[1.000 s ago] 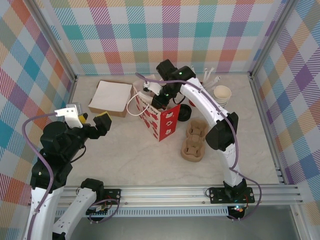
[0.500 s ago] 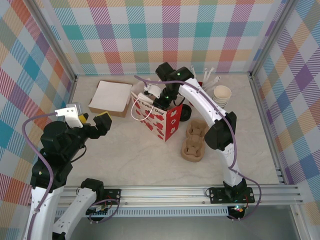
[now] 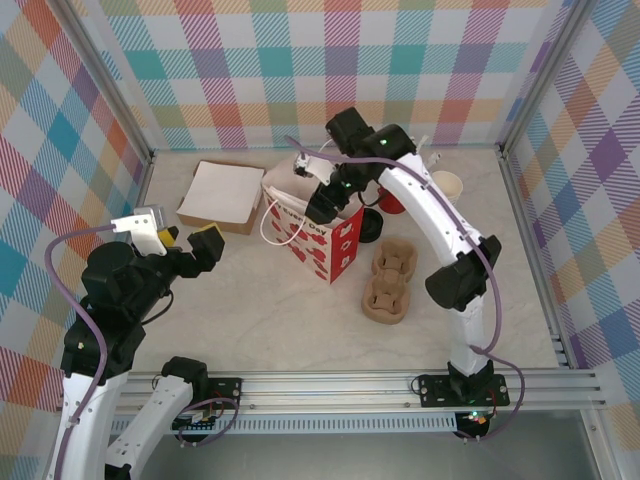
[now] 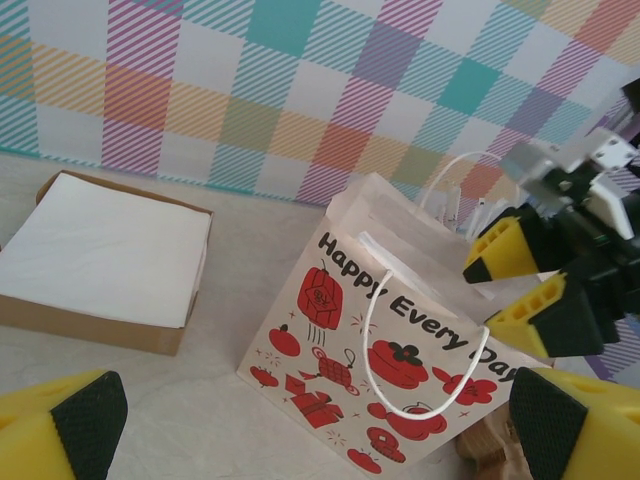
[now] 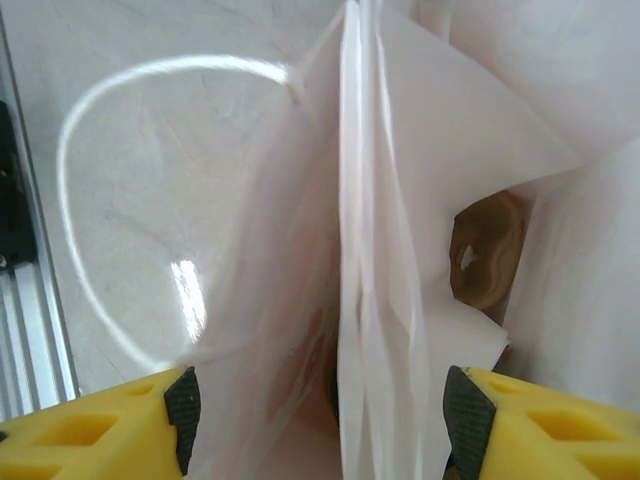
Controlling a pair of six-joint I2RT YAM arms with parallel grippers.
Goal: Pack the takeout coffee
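Marbled table [image 3: 250, 300], bag [image 3: 318, 245] near its far edge: your right claw [image 5: 318, 395] straddles the rim, jaws parted, empty; coffee probably hidden inside. Next, lift out without snagging paper. Left claw [image 4: 318, 418] hangs wide.

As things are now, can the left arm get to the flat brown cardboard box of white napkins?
Probably yes. The open left hand hangs on the same side as the flat brown cardboard box of white napkins, bare table between them; the red-printed paper bag and right hand stand farther right.
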